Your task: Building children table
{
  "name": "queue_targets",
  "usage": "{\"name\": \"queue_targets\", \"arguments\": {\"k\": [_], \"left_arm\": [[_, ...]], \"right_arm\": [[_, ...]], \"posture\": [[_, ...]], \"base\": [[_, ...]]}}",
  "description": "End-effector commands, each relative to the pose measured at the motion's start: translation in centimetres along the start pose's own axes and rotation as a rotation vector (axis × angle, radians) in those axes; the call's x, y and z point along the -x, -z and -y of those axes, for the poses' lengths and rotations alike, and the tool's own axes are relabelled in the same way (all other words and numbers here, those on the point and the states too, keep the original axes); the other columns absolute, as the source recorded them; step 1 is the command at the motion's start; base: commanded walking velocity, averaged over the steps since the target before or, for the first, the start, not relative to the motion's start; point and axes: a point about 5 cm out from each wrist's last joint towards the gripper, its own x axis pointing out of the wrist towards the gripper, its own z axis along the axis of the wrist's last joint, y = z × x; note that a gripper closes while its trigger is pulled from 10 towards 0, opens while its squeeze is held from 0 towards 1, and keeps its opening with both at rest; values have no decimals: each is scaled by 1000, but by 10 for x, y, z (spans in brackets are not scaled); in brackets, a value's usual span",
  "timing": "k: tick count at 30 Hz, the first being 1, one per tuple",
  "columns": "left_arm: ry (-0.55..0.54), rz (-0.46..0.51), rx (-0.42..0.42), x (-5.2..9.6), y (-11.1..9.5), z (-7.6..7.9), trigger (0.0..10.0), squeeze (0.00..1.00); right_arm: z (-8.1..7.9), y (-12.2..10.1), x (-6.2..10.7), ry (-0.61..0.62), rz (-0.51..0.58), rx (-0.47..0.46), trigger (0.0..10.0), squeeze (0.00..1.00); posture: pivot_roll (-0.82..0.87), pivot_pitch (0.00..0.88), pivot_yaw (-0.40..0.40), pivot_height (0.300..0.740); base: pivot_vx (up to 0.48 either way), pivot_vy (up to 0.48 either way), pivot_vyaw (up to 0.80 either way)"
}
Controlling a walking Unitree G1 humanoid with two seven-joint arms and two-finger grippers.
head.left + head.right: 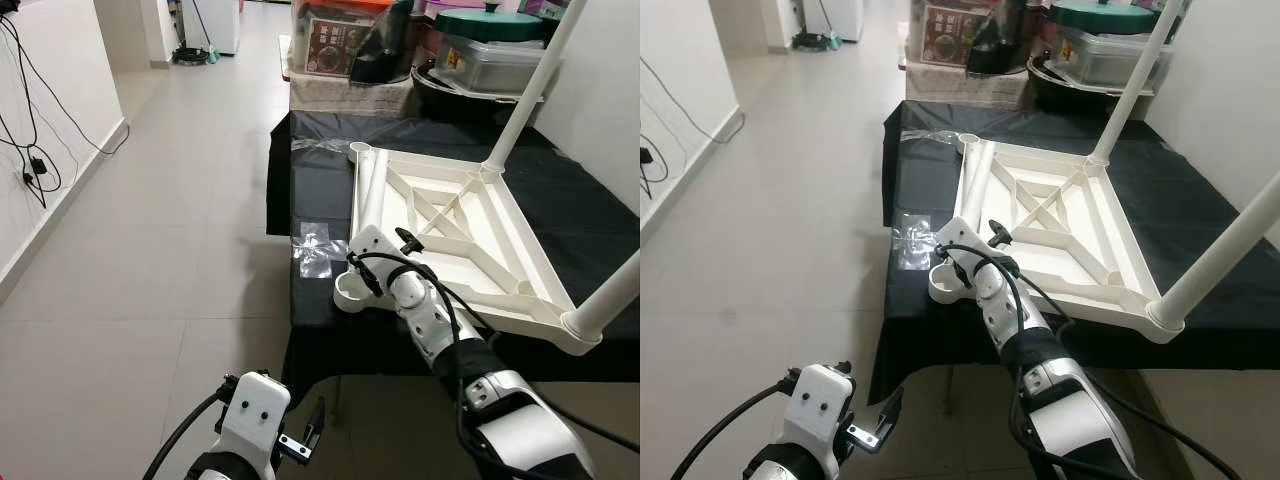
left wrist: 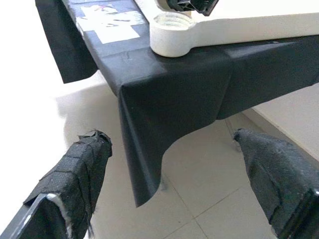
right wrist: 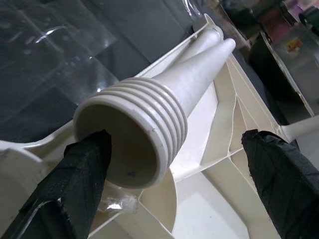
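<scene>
A white plastic children's table top (image 1: 520, 315) lies upside down on a black cloth. Two white legs stand screwed in: one at the far corner (image 1: 525, 90), one at the near right corner (image 1: 615, 295). Loose legs (image 1: 375, 185) lie side by side along its left edge. My right gripper (image 1: 385, 238) hovers by the near left corner socket (image 1: 352, 290). It is open, its fingers (image 3: 65, 194) spread either side of a loose leg's threaded end (image 3: 134, 134). My left gripper (image 1: 305, 435) is just past the table's edge, open and holding nothing, facing the cloth's corner (image 2: 164, 94).
Clear tape is stuck on the cloth left of the table top. Boxes (image 1: 340, 45) and a green-lidded container (image 1: 490, 45) crowd the back. Cables (image 1: 30, 150) hang on the left wall. Tiled floor (image 1: 170, 230) stretches to the left.
</scene>
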Motion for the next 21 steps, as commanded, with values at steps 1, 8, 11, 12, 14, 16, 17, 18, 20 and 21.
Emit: {"name": "queue_targets", "arguments": {"k": [1,8,11,12,14,16,17,18,20,21], "left_arm": [[9,-16,11,2,1,4,10000,0],[9,-20,18,5,0,6,10000,0],[8,-21,21,6,0,7,10000,0],[8,-21,22,6,0,7,10000,0],[8,-22,24,6,0,8,10000,0],[9,-24,27,7,0,9,10000,0],[9,-24,27,7,0,9,10000,0],[10,-24,28,7,0,9,10000,0],[10,-25,28,7,0,10,10000,0],[10,-25,28,7,0,10,10000,0]], "right_arm": [[0,4,-1,25,-29,-45,10000,0],[7,-4,-5,172,-25,-127,10000,0],[11,-7,-7,211,-14,-146,10000,0],[12,-8,-7,218,-11,-152,10000,0],[13,-10,-7,227,-1,-162,10000,0],[11,-12,-8,228,8,-183,10000,0],[11,-12,-8,228,8,-183,10000,0],[10,-13,-8,225,9,-193,5451,0],[5,-14,-8,199,12,-208,0,0],[5,-14,-8,199,12,-208,0,0]], "posture": [[39,104,-113,740],[52,112,-123,740],[54,114,-124,740],[54,115,-125,740],[54,116,-125,740],[57,116,-128,740],[57,116,-128,740],[57,116,-128,740],[62,116,-132,740],[62,116,-132,740]], "base": [[0,0,0],[0,0,0],[0,0,0],[0,0,0],[0,0,0],[0,0,0],[0,0,0],[0,0,0],[0,0,0],[0,0,0]]}}
